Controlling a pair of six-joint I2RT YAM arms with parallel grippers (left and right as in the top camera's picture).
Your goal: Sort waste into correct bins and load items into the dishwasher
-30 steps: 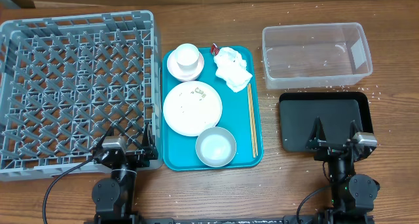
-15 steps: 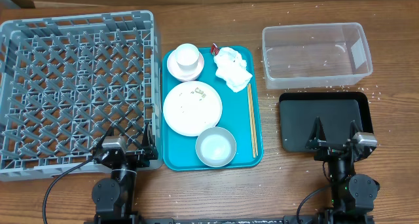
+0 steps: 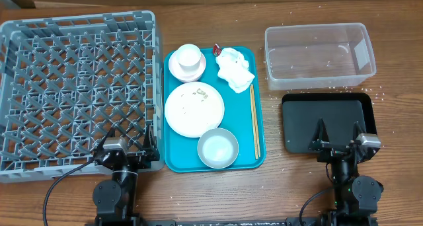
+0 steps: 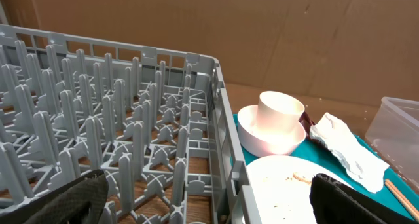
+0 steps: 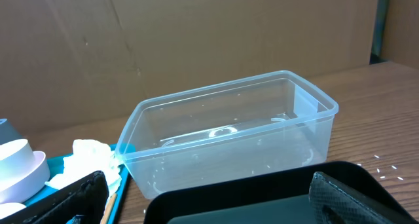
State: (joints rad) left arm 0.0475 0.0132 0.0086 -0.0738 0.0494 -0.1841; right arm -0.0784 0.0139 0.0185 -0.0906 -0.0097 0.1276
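Teal tray is my landmark here. Both my grippers hang wide apart with nothing in them. The left gripper is at the tray's near left corner, over the rack. The right gripper is out to the tray's right, over the black bin.

The napkin sits in the tray's far right corner, ahead and left of my right gripper, so I'd call that the nearer arm. The tub is just right of that corner. The wrapper is a red sliver at the tray's far edge, mostly hidden between napkin and cup. The grains are tiny specks, hard to pin down.
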